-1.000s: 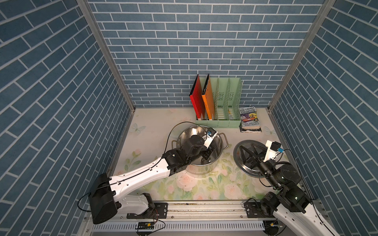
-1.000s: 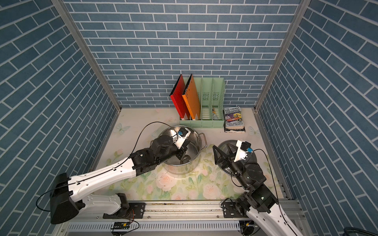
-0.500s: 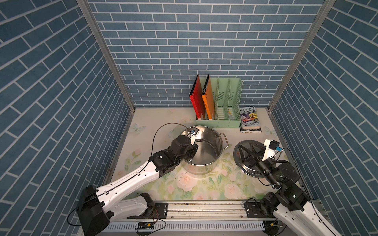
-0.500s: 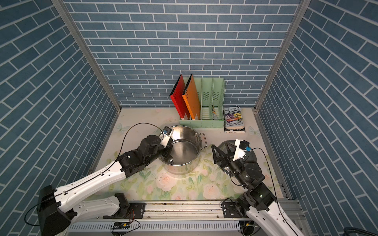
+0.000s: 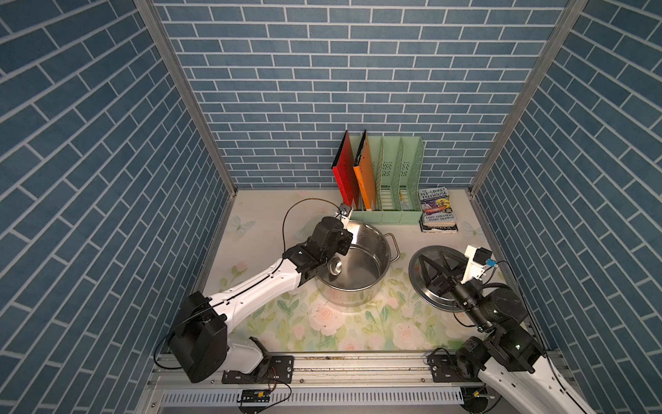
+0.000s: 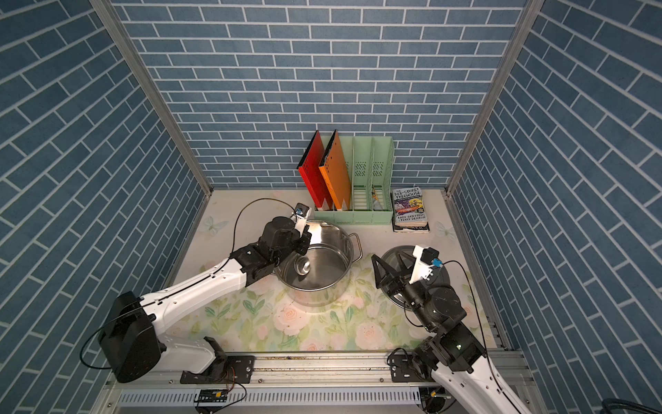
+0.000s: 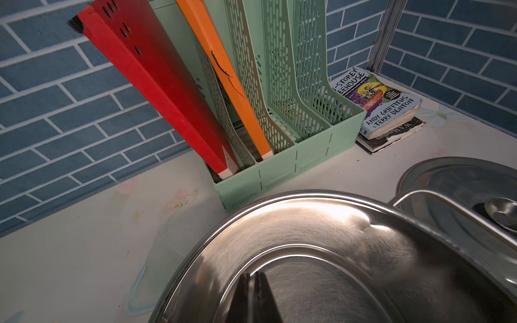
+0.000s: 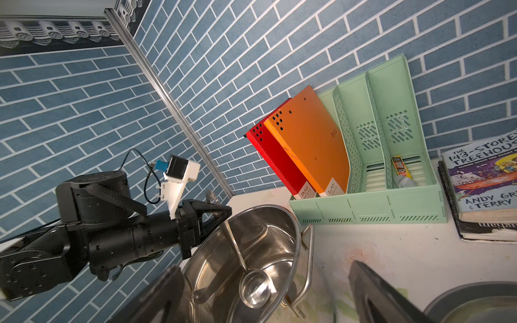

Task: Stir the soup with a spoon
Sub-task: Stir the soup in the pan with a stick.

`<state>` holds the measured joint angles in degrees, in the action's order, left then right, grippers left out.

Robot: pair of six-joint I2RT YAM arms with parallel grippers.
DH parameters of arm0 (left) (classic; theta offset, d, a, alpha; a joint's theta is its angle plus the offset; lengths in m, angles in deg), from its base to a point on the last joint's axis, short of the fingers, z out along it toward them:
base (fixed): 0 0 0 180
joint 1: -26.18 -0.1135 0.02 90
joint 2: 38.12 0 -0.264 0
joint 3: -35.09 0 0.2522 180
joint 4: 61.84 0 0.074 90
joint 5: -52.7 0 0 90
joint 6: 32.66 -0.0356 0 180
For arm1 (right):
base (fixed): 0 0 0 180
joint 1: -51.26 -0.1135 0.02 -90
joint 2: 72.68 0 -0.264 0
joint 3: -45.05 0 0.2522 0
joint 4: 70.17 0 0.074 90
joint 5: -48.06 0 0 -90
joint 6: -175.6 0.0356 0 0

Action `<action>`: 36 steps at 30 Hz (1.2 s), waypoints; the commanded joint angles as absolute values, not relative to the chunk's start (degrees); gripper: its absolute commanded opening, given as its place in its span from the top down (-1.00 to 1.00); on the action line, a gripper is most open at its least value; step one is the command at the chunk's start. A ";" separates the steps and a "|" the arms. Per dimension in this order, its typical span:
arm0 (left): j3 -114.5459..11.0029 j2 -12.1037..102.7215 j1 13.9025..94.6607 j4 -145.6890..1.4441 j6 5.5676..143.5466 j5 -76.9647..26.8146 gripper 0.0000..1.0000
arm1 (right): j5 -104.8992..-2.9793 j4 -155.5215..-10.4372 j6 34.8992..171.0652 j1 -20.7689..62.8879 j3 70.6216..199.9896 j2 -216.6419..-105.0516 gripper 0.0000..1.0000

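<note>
Blue brick-pattern walls are enclosing a floral table (image 5: 322,322), where a steel pot (image 5: 353,297) is standing near the middle. Over the pot's rim the left gripper (image 8: 222,212) is reaching, its fingers clenched on the thin handle of the spoon (image 8: 254,288). The spoon's round bowl is hanging low inside the pot's bare, shiny interior; whether it is touching the bottom I cannot tell. Beside the pot a flat lid (image 5: 419,276) is lying, and the right gripper (image 5: 435,260) is hovering above it, fingers spread wide and grasping nothing. Against the back wall a green file rack (image 5: 394,217) is holding a red folder (image 5: 344,179) and an orange folder (image 5: 365,179), with stacked books (image 5: 437,211) lying just beside it.
</note>
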<state>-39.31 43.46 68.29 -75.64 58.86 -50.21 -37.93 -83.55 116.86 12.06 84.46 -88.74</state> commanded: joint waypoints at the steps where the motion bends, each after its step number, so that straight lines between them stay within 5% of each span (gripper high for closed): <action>1: -43.44 45.49 68.05 -72.07 58.57 -46.69 1.00 | -36.68 -85.54 117.84 11.89 84.79 -86.64 -0.93; 18: -49.37 49.56 80.09 -72.41 58.93 -40.79 1.00 | -36.66 -85.00 117.90 11.89 83.90 -86.47 -0.93; 36: -33.05 29.56 85.13 -85.04 64.45 -52.99 1.00 | -37.82 -81.29 118.20 11.88 82.73 -88.83 -0.93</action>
<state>-34.76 31.66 85.25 -81.21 63.25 -47.63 -37.32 -84.20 116.93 12.04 83.28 -88.30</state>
